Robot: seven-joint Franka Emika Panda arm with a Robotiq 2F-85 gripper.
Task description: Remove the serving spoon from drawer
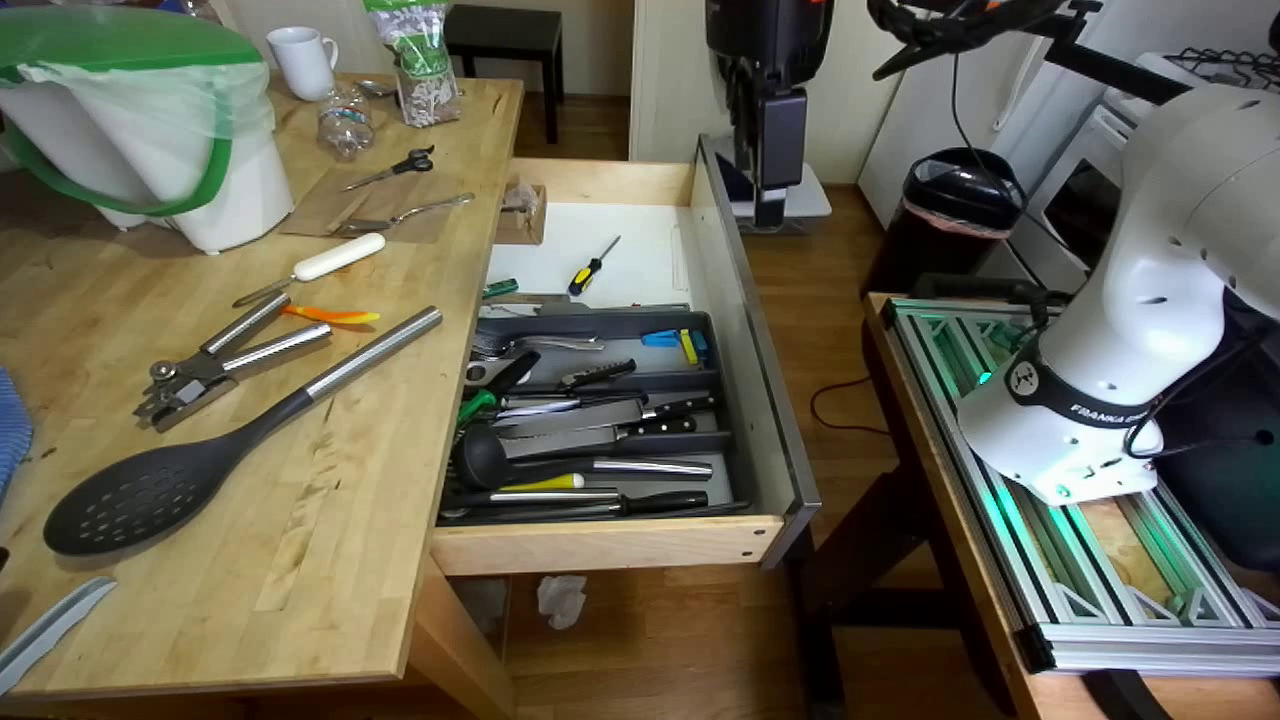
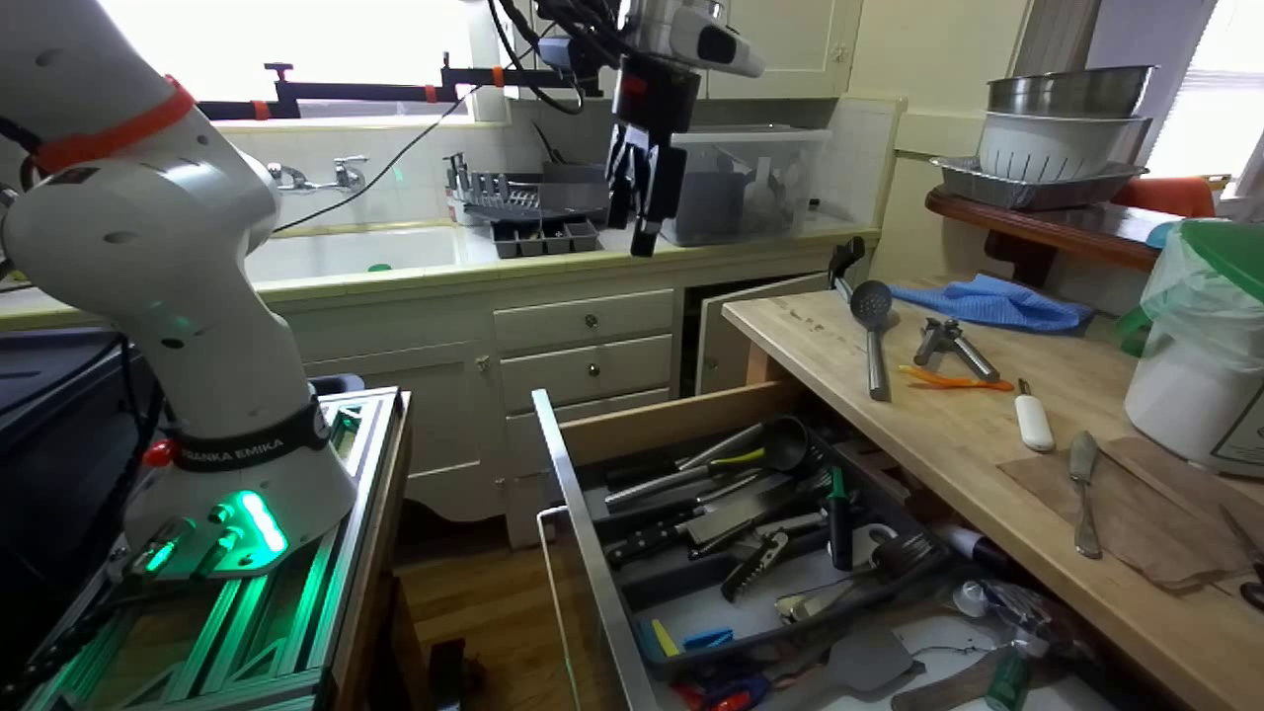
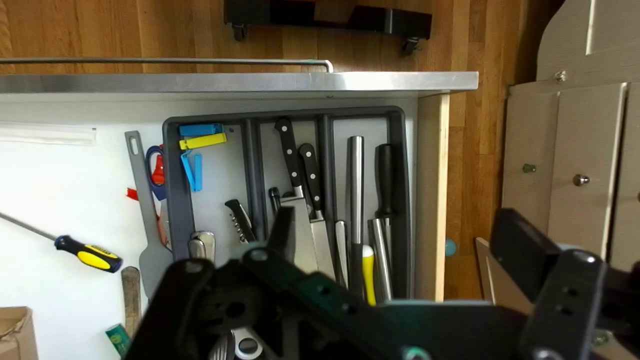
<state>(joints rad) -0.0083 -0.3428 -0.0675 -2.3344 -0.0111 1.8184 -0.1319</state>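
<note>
While the gripper (image 3: 395, 225) hangs well above the level of the drawer (image 1: 600, 546), jaws spread wide, I count one serving spoon (image 1: 590, 466): round dark bowl to the left, slim steel-ended handle to the right, lying inside the drawer, in the near compartment of the dark tray (image 3: 404, 210), in an exterior view. Wrist view: handle lower down, seen in the gap between the jaws, well apart from both, nearer the one at left. Just right of it: one yellow handle (image 3: 368, 277). Farther left: two black-handled knives (image 3: 304, 240). On the counter (image 1: 340, 560), left of the drawer: one large slotted spoon (image 1: 180, 480).
</note>
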